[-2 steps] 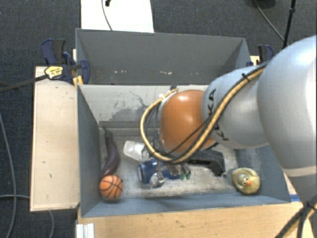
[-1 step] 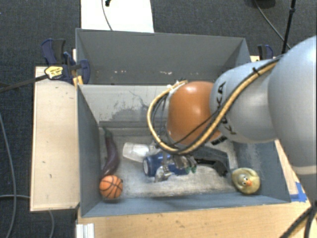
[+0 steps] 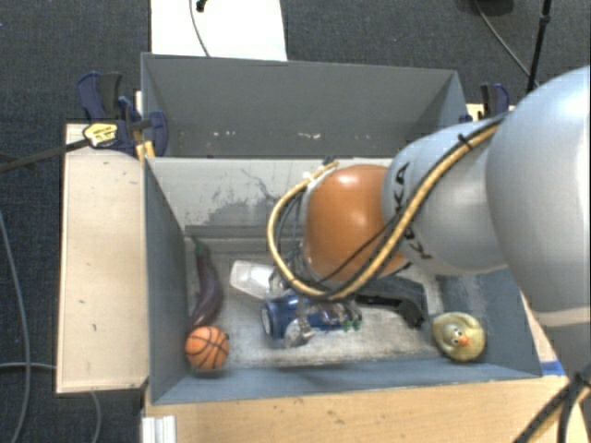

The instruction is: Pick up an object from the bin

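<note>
My gripper [image 3: 323, 320] reaches down in the front middle of the bin, mostly hidden under the arm's orange dome. A small blue thing [image 3: 277, 317] lies right against its left side; whether it is held I cannot tell. A crumpled white piece [image 3: 247, 276] lies just behind and to the left of the blue thing. A black object [image 3: 403, 299] sticks out to the right of the gripper.
An orange toy basketball [image 3: 207, 348] sits in the front left corner, with a dark purple aubergine-shaped thing [image 3: 208, 288] lying along the left wall behind it. A yellow rounded toy [image 3: 459, 336] rests at the front right. The arm and its cables cover the bin's right half.
</note>
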You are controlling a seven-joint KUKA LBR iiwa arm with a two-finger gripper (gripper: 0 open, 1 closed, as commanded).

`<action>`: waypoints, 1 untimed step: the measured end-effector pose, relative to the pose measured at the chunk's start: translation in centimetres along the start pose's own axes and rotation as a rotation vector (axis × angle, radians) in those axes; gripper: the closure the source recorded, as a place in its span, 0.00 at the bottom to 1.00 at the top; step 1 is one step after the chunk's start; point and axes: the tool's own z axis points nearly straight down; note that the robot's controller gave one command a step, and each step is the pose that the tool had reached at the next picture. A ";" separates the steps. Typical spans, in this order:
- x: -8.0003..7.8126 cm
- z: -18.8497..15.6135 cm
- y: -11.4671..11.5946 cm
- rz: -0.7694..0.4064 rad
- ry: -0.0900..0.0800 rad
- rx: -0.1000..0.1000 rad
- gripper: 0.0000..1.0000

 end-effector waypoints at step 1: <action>0.5 0.8 0.1 0.068 0.006 0.001 1.00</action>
